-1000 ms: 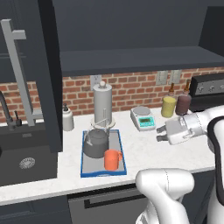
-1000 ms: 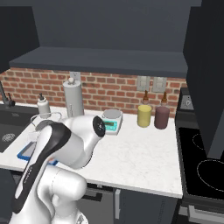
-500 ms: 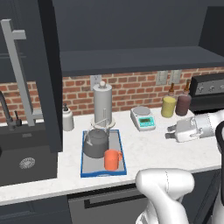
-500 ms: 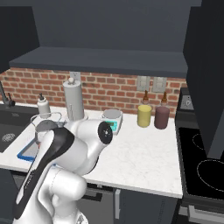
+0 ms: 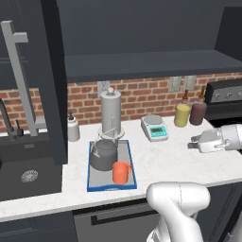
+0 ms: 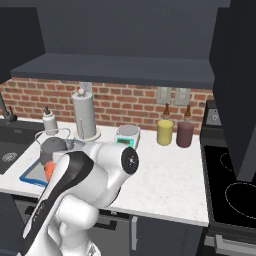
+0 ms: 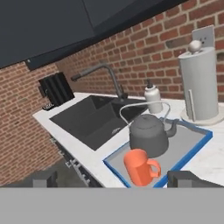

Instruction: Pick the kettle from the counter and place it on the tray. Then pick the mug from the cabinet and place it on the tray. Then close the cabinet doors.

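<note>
The dark grey kettle (image 5: 103, 153) and the orange mug (image 5: 121, 172) both stand on the blue-rimmed tray (image 5: 133, 166) on the white counter (image 5: 165, 160). My gripper (image 5: 193, 142) hovers over the counter well to the right of the tray, pointing left, open and holding nothing. In the hand view the kettle (image 7: 148, 133) sits behind the mug (image 7: 139, 167) on the tray (image 7: 204, 141), far ahead of my open gripper (image 7: 113, 179). A cabinet door (image 5: 51, 80) with its bar handle (image 5: 19, 80) stands open at the left, and another door (image 6: 235, 85) at the right. The dark cabinet shelf (image 5: 142, 64) lies bare.
A tall paper-towel cylinder (image 5: 111, 113) stands just behind the tray. A soap bottle (image 5: 73, 128), a scale (image 5: 154, 127), a yellow jar (image 5: 181, 115) and a dark red jar (image 5: 198, 113) line the brick wall. The black sink (image 5: 28, 175) lies left, a stove (image 6: 235, 185) right.
My arm has swung to the right, carrying the open gripper farther away from the tray. Kettle and mug have stayed put on the tray.
</note>
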You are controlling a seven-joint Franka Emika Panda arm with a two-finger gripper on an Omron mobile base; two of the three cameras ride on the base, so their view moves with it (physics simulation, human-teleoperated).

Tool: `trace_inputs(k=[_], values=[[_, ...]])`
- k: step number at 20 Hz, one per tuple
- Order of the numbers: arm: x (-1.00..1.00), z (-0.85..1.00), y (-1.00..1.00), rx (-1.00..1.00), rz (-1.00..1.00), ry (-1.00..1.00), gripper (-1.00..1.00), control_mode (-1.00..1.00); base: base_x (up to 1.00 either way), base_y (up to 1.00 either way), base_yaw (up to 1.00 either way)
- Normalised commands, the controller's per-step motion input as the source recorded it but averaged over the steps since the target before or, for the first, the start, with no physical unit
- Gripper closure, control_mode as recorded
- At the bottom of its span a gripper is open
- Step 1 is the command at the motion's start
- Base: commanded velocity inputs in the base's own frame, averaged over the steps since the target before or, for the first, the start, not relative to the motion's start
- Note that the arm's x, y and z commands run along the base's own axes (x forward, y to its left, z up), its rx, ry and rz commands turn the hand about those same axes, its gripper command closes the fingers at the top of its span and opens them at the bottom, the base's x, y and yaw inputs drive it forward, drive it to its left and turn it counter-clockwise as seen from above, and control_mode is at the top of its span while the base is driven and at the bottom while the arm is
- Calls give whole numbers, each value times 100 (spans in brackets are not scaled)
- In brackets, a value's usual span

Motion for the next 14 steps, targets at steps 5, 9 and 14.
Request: trace_inputs(k=[5,9,14], values=[[0,0,-34,14,0,0,-100,-100,0,0,0],[0,0,-36,20,0,0,-100,-100,0,0,0],[-2,0,-37,19,0,0,-100,-100,0,0,0]])
